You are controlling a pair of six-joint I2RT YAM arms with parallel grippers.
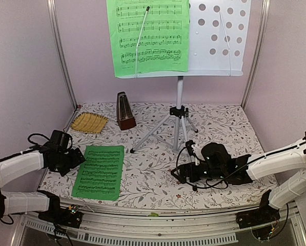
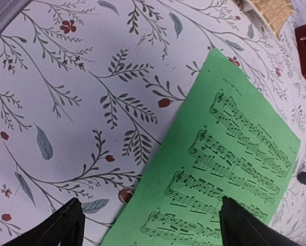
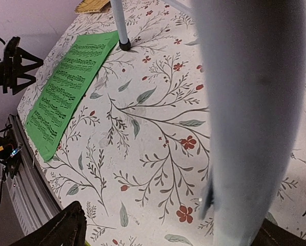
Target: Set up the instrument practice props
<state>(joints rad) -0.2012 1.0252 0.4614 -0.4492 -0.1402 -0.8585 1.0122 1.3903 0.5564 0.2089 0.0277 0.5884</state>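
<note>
Left wrist: green sheet flat on table, thin, limp; lift by edge; left jaws, right jaws wide, nothing held.

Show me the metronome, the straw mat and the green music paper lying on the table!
metronome (image 1: 125, 111): top camera view, middle of its dark front face.
straw mat (image 1: 89, 123): top camera view, centre of the weave.
green music paper (image 1: 99, 171): top camera view, middle of the flat sheet.

Jaws wide — left tool, right tool.
</note>
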